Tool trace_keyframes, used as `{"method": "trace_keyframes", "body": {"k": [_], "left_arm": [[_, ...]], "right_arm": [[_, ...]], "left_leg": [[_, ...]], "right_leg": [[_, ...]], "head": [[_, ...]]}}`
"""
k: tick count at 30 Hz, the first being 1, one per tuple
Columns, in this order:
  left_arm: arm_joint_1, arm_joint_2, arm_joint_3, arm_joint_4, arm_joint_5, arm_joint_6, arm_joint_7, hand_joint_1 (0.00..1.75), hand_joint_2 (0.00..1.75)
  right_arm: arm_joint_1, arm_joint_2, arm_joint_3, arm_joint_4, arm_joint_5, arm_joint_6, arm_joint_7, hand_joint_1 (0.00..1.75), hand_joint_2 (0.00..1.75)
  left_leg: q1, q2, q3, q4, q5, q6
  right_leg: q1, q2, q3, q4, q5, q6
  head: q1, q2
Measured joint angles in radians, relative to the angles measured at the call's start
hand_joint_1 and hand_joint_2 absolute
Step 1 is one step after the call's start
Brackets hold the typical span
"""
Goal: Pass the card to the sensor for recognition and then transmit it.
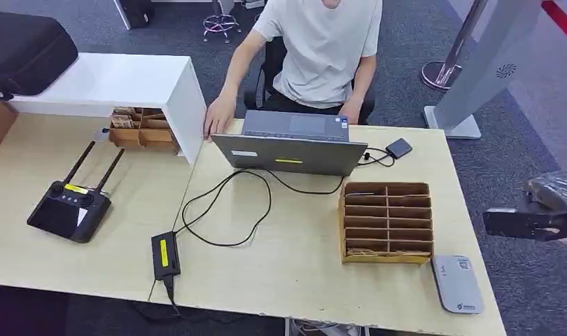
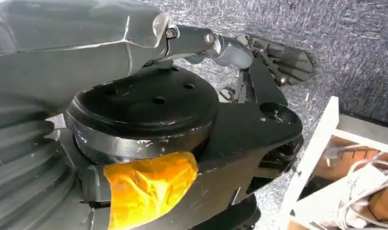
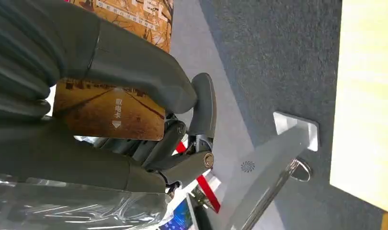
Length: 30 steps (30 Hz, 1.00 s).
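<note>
The right hand (image 3: pixel 134 120) pinches the brown card (image 3: pixel 108 112) between thumb and fingers, held off the table's (image 1: pixel 302 245) right edge, beyond the grey sensor (image 1: pixel 457 283) lying at the near right corner. The left hand (image 2: pixel 240 52) hangs beside the table, whether its fingers are spread or closed I cannot tell.

The worktop (image 1: pixel 295 238) is seen from high on the robot's body, looking forward and down, with a seated person (image 1: pixel 323 49) at the far edge. The left wrist view is taken close behind the left hand (image 2: pixel 259 62), facing down at grey carpet (image 2: pixel 355 48). The right wrist view is taken close behind the right hand (image 3: pixel 149 124), turned on its side. A grey stand (image 1: pixel 487 77) (image 3: pixel 264 172) and the worktop edge (image 3: pixel 369 96) are shared with the head view.
</note>
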Motion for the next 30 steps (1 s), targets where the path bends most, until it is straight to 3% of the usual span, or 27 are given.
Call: {"method": "trace_keyframes", "body": {"k": [3, 8, 17, 19, 25, 30], "left_arm": [[0.0, 0.0, 0.002, 0.0, 0.003, 0.002, 0.0, 0.0, 1.75], [-0.001, -0.004, 0.022, 0.0, 0.02, 0.009, 0.001, 0.0, 1.75], [-0.003, -0.007, 0.056, 0.0, 0.05, 0.019, 0.001, 0.0, 1.75], [-0.003, -0.008, 0.062, 0.0, 0.053, 0.019, 0.001, 0.0, 1.75], [-0.003, -0.011, 0.077, 0.0, 0.065, 0.021, -0.005, 0.0, 1.75], [-0.003, -0.014, 0.09, 0.0, 0.068, 0.021, -0.006, 0.0, 1.75]], "right_arm": [[-0.022, -0.019, 0.024, -0.008, -0.031, 0.014, 0.014, 1.75, 1.75], [-0.075, -0.073, 0.121, -0.041, -0.25, 0.116, 0.076, 1.75, 1.75], [-0.209, -0.141, 0.312, -0.106, -0.45, 0.13, 0.137, 1.75, 1.75], [-0.218, -0.148, 0.355, -0.113, -0.461, 0.098, 0.142, 1.75, 1.75], [-0.125, -0.13, 0.441, -0.076, -0.383, -0.181, 0.08, 1.75, 1.75], [-0.058, -0.099, 0.461, -0.036, -0.352, -0.208, 0.068, 1.75, 1.75]], "left_leg": [[0.0, 0.0, 0.0, 0.0, 0.0, 0.0], [0.0, 0.0, 0.0, 0.0, 0.0, 0.0], [0.0, 0.0, 0.0, 0.0, 0.0, 0.0], [0.0, 0.0, 0.0, 0.0, 0.0, 0.0], [0.0, -0.001, 0.0, 0.0, 0.0, 0.0], [0.0, -0.001, 0.0, 0.0, 0.0, 0.0]], "right_leg": [[0.0, 0.0, 0.0, 0.0, 0.0, 0.0], [0.0, 0.0, 0.0, 0.0, 0.0, 0.0], [0.0, 0.0, 0.0, 0.0, 0.0, 0.0], [0.0, 0.0, 0.0, 0.0, 0.0, 0.0], [0.0, -0.001, 0.001, 0.0, 0.0, 0.0], [0.0, -0.001, 0.001, 0.0, 0.0, 0.0]], "head": [[0.0, 0.0], [0.0, 0.0], [0.0, 0.0], [0.0, 0.0], [0.0, 0.0], [0.0, 0.0]]}}
